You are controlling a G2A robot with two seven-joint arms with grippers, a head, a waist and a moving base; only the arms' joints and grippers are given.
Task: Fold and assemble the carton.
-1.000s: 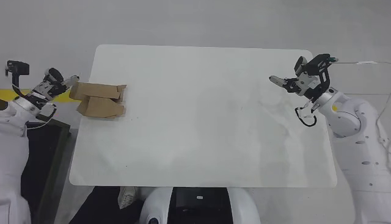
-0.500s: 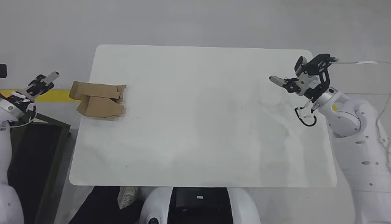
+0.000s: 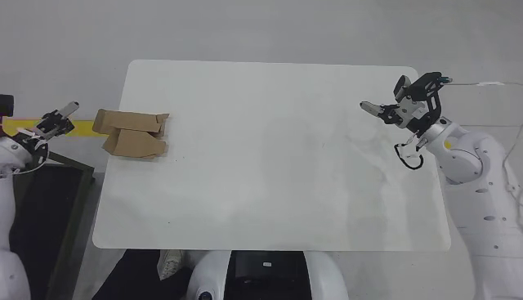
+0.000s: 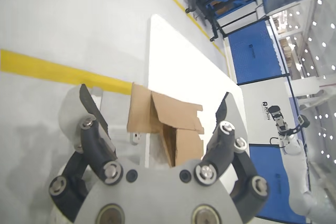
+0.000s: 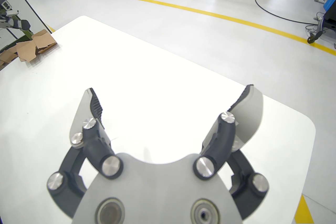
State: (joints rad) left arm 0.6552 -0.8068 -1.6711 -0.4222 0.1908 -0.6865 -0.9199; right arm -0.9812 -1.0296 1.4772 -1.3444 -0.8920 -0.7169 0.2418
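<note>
The carton (image 3: 131,133) lies at the left edge of the bench (image 3: 286,185), one corner jutting a little past the rim. It is a low, lopsided brown shape and not a squared box. In the left wrist view the carton (image 4: 168,120) shows a dark hollow under one raised panel, with ragged flap ends sticking out loose, and from across the bench the carton (image 5: 34,47) reads as two slumped panels with a flap lifted.

Neither arm has hold of it. The left end effector (image 3: 59,116) hangs off the bench, beyond its left edge, near the carton but apart from it. Its jaws are spread wide and empty, and from the wrist the left end effector (image 4: 155,101) frames the cardboard between them. The right end effector (image 3: 380,109) sits over the right side of the bench, well apart from the carton, and it too is released with nothing between its jaws (image 5: 170,93).

By my reading the job is at best partly done (some creasing seems to be there, since the panels stand off the surface). No side looks locked and no flap looks tucked. What is left seems to be most of it: take hold, square the body up, fold the flaps in and close them.
</note>
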